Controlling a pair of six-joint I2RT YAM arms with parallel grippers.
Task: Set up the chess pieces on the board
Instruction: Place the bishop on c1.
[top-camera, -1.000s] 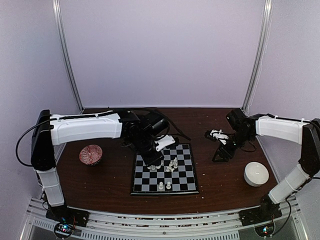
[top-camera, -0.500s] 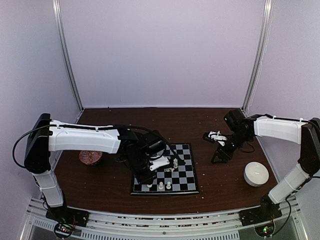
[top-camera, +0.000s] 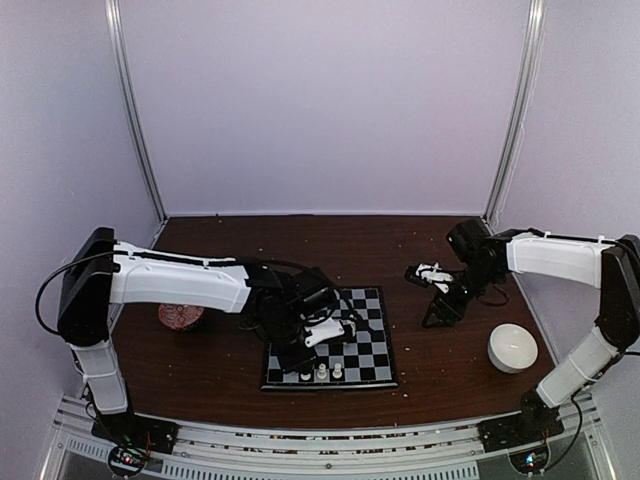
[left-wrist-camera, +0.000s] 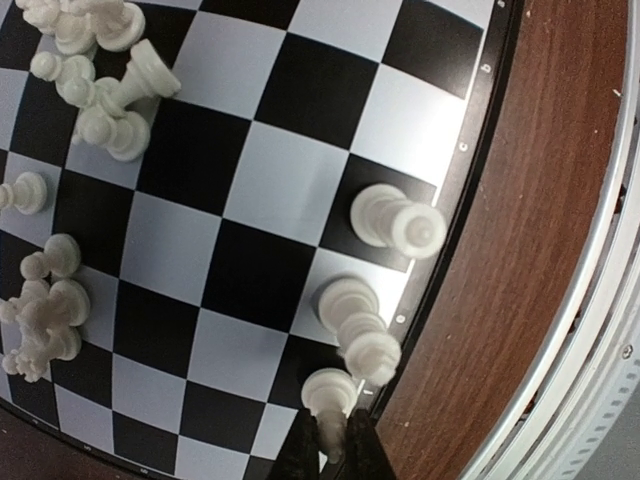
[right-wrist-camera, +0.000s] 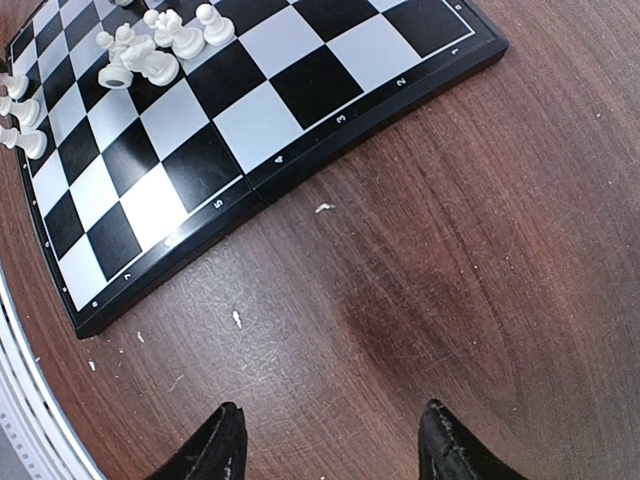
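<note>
Your left pincer (left-wrist-camera: 330, 452) is clamping together on a white chess piece (left-wrist-camera: 328, 390) at the bottom edge of the left wrist view. It is holding the piece upright over the edge row of the board (left-wrist-camera: 255, 200), just inside the black rim; you cannot tell whether its base is touching the square. A second piece (left-wrist-camera: 358, 325) and a third piece (left-wrist-camera: 400, 222) are standing in that same row, just above it in the frame. A tumbled cluster of chess pieces (left-wrist-camera: 105, 95) is lying in the upper left and a smaller cluster (left-wrist-camera: 45, 315) is sitting at the lower left. Your right pincer (right-wrist-camera: 335, 445) is hanging with its fingers apart and gripping nothing, at the bottom of the right wrist view over the bare brown table (right-wrist-camera: 470, 230), with the board's corner filling the upper left there. In the top view the board is lying at bottom centre, a white bowl (top-camera: 512, 347) is sitting at the right, and a red patterned bowl (top-camera: 180, 317) is showing at the left, partly behind your left arm.
</note>
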